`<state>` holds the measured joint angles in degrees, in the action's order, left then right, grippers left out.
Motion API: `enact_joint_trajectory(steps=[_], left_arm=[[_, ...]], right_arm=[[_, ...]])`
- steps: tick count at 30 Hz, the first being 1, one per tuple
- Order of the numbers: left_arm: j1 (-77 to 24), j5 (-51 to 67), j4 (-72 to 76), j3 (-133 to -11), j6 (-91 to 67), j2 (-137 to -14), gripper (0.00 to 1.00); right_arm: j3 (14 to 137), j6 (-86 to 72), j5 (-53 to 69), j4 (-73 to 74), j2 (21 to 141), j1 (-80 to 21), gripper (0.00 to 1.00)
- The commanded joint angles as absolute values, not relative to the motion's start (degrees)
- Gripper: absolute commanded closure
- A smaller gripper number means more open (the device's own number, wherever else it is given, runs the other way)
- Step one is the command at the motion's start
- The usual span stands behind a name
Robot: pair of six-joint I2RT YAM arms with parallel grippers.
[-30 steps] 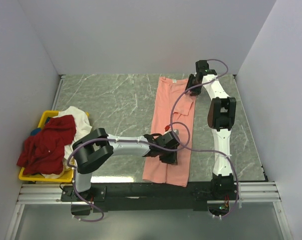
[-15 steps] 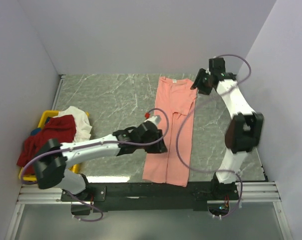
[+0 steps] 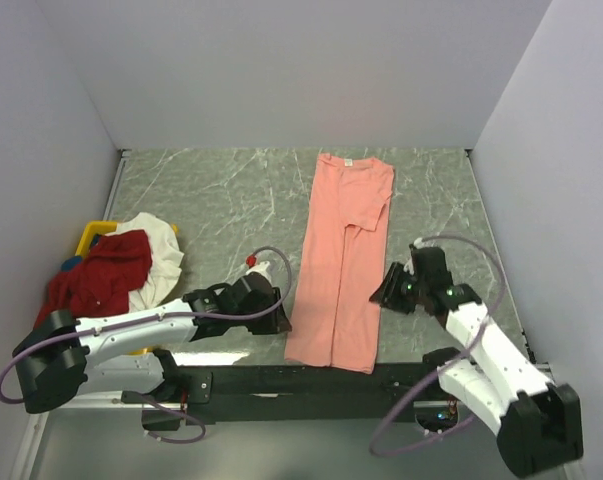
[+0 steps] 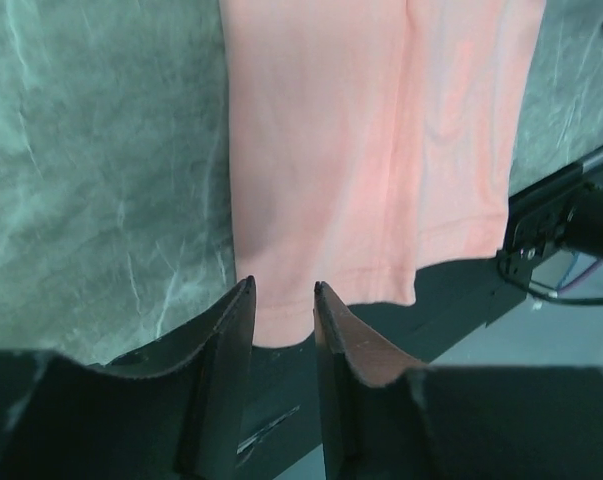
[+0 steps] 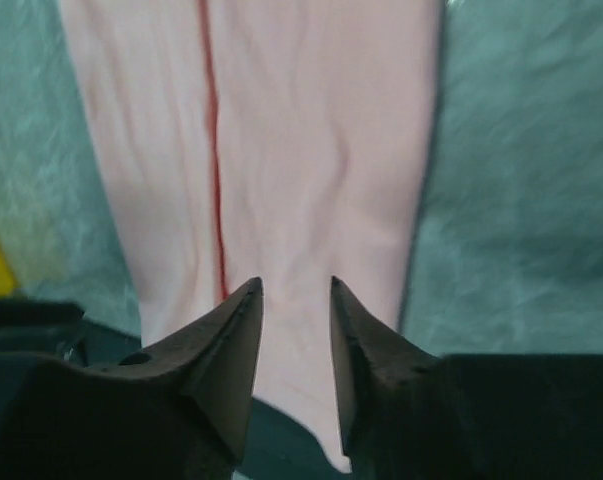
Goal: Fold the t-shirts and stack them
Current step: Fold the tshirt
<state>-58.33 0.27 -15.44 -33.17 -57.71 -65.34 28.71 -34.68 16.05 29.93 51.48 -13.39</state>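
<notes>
The salmon-pink t-shirt [image 3: 341, 260] lies flat on the table, folded lengthwise into a long strip, with its white neck label [image 3: 347, 161] at the far end. My left gripper [image 3: 279, 318] sits low by the shirt's near left corner, open and empty. In the left wrist view the left gripper [image 4: 284, 290] points at the hem of the pink t-shirt [image 4: 371, 130]. My right gripper [image 3: 384, 292] is just off the shirt's right edge, open and empty. The right wrist view shows the right gripper [image 5: 296, 285] over the pink t-shirt [image 5: 281, 150]. The dark red t-shirt [image 3: 101, 280] and the white t-shirt [image 3: 159, 250] are heaped at the left.
A yellow bin [image 3: 89, 235] holds the heaped shirts at the table's left edge. The grey marbled table [image 3: 211, 200] is walled on three sides. A black rail [image 3: 311, 380] runs along the near edge, under the pink shirt's hem. Purple cables loop off both arms.
The right arm has pulled back toward the near edge. The left gripper moved off the pink shirt to its left side; the right swung from the far sleeve to the near right side.
</notes>
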Motion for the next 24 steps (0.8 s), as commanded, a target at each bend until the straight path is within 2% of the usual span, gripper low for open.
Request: enact_joint_trajectory(steps=[1, 3, 9, 12, 24], left_arm=[[-58.97, 4.73, -8.71, -32.26, -57.75, -64.42, 0.65], [-60.20, 4.92, -7.65, -32.61, -56.96, -65.04, 0.69], [-63.27, 5.28, -3.88, -30.68, -57.39, -67.85, 0.71], [-64.59, 5.18, -2.38, -29.45, -57.92, -69.25, 0.71], [-67.50, 4.04, -5.09, -28.04, -59.50, -76.90, 0.75]], right_arm=[[23.57, -42.52, 21.61, 26.37, 42.99, -19.92, 0.61], [19.70, -46.73, 22.41, 25.58, 40.97, -23.80, 0.66], [13.28, -53.43, 22.94, 22.42, 40.43, -32.78, 0.71], [12.66, -54.49, 22.94, 24.16, 39.73, -34.45, 0.74], [7.47, -58.45, 22.67, 38.49, 26.11, -34.63, 0.74]])
